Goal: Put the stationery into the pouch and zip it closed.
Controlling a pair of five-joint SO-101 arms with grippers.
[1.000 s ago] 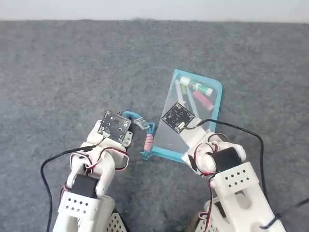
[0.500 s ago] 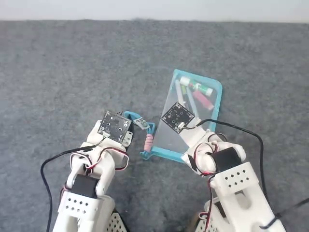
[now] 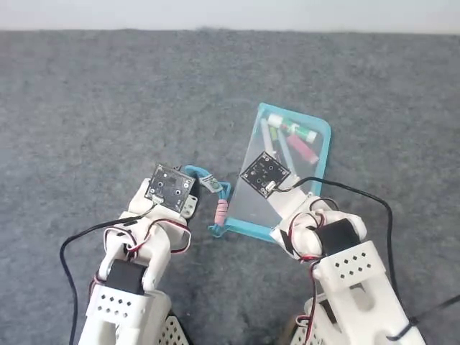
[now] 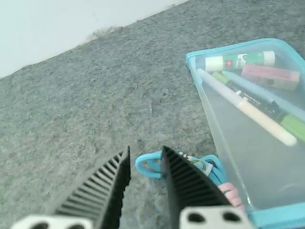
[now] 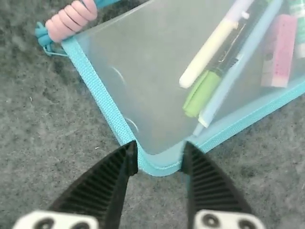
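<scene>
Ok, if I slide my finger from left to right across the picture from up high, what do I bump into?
left arm → blue loop → pink coil → see-through pouch with the pens inside

A grey, rough cover (image 3: 100, 93), something like felt or short carpet, lies over the whole table, and at the far side it ends in a straight line against a plain pale surface (image 3: 230, 13), with a little fluff on that border.
</scene>
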